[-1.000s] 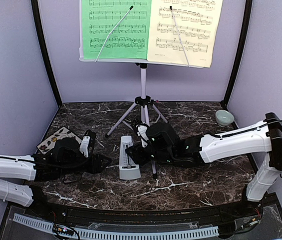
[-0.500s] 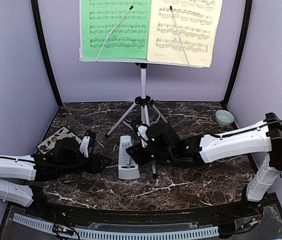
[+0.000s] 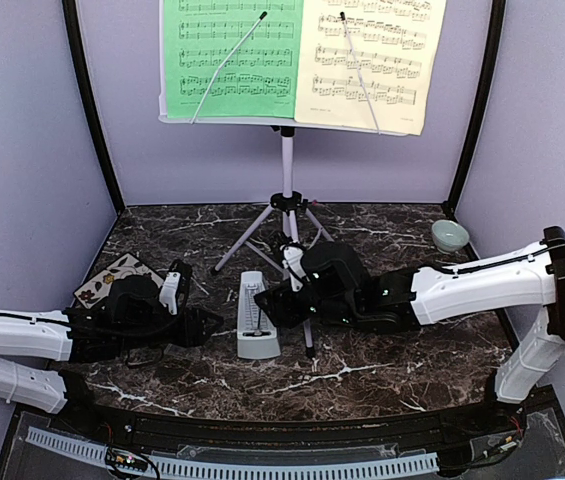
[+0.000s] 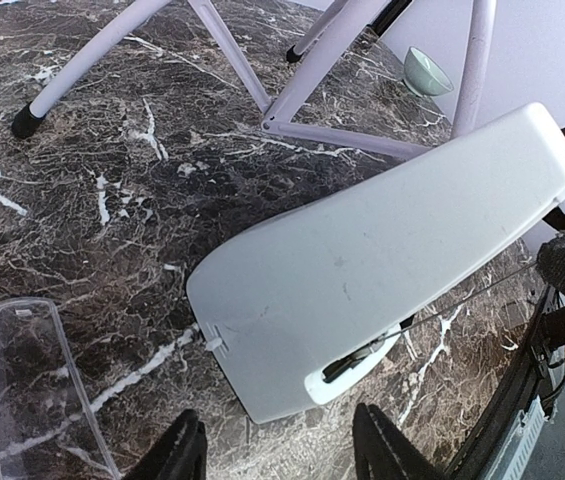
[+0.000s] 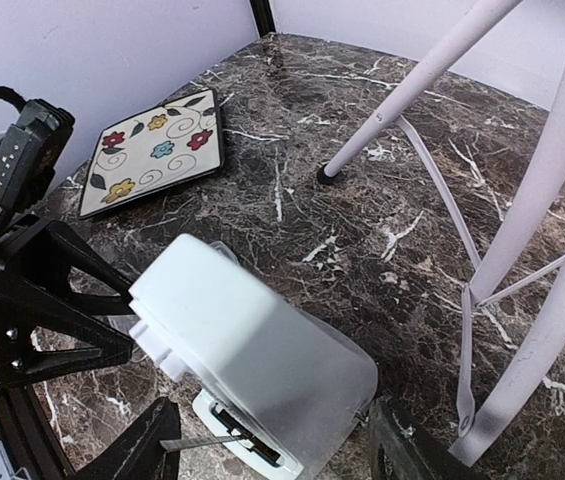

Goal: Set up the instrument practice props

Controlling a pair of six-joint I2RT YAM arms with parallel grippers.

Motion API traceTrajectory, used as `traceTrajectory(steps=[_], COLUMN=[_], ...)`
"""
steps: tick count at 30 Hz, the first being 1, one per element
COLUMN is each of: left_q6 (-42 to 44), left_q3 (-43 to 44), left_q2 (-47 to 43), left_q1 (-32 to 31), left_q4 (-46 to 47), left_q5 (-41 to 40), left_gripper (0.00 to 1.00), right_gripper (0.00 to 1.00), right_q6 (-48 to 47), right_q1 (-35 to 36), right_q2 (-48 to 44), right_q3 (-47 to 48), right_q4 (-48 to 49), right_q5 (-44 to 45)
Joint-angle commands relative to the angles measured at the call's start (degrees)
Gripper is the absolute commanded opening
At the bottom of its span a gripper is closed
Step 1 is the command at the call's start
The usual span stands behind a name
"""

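Dark marbled tabletop (image 3: 392, 372), lilac walls (image 3: 32, 150) — we see right fingers (image 5: 137, 445) apart astride the metronome (image 3: 257, 320), left fingers (image 4: 184, 452) apart beside it.

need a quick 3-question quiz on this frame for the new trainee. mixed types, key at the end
1. Multiple choice: seen from the top camera, which sheet is on the left half of the music stand? A) green music sheet B) pale-yellow music sheet C) neither
2. True or false: the small pale-green bowl sits between the stand's legs.
3. Short answer: which object do the left gripper and the right gripper face from either side?

Key
1. A
2. False: it sits near the far right corner of the table.
3. The light-grey metronome.
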Motion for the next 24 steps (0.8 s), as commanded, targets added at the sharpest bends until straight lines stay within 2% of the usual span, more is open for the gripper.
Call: traceTrajectory(steps=[1, 6, 11, 24], left_q6=[0.6, 0.7, 0.8, 0.9], left_q3=[0.1, 0.0, 0.0, 1.3], left_q2=[-1.0, -1.7, -1.4, -1.1], left_q1=[-0.3, -0.3, -0.2, 0.6], left_q4=[-0.6, -1.2, -1.1, -2.6], left_q5=[-0.7, -1.1, -1.3, -1.9], left_gripper=[0.52, 0.52, 0.52, 0.53], right_gripper=[0.64, 0.64, 0.64, 0.66], right_q6=[1.1, 2.4, 3.9, 3.5], right_q1=[0.0, -0.2, -1.5, -10.0], right_q2=[-0.5, -1.4, -6.1, -15.0], right_q3=[1.4, -0.2, -4.0, -12.1], right_q4=[-2.3, -5.2, -7.4, -14.7], right_q5=[3.3, 6.2, 8.1, 10.5])
